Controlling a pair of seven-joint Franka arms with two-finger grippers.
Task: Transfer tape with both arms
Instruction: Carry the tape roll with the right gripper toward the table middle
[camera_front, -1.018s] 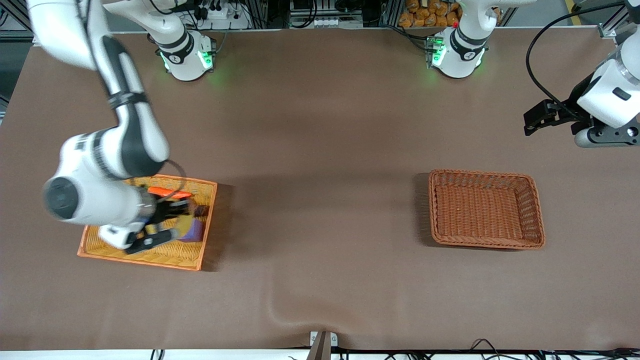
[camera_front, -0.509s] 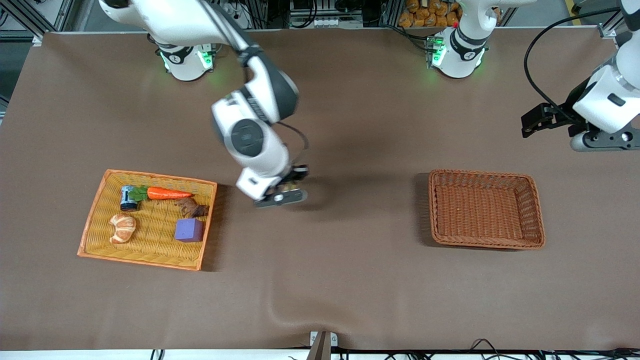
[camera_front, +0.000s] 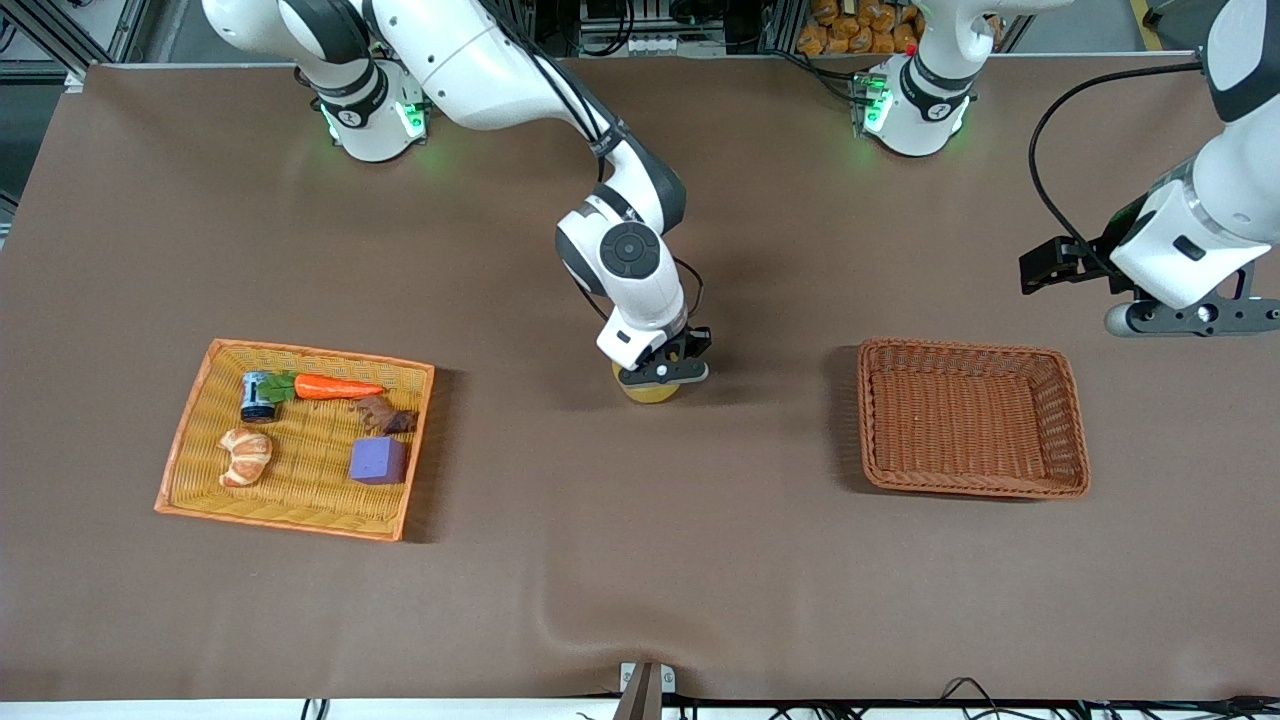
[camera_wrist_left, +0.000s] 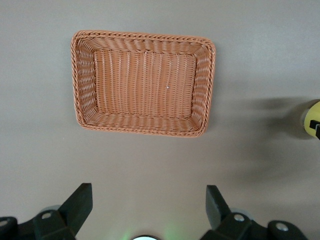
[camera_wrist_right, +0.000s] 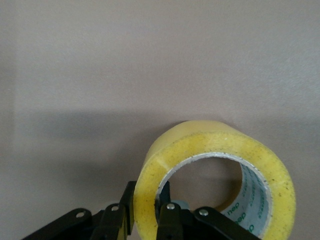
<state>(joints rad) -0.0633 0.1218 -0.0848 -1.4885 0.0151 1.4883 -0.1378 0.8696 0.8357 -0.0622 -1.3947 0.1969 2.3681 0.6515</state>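
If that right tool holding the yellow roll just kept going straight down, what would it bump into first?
Probably only the brown table. The right tool pinches the tape wall, pointing down; in its wrist view just bare cloth lies beneath, though the remaining gap is unclear.

1. The right arm (camera_front: 520, 60) reaches from its base out over the middle of the bench, wrist bent straight down.
2. The right hand (camera_front: 662, 374) is low, fingers (camera_wrist_right: 167, 212) clamped on the tape's (camera_wrist_right: 215, 175) wall (one inside the ring, one outside).
3. The left arm (camera_front: 1215, 190) waits, raised at its own end of the bench.
4. The left hand (camera_wrist_left: 145, 210) has its fingers spread wide.
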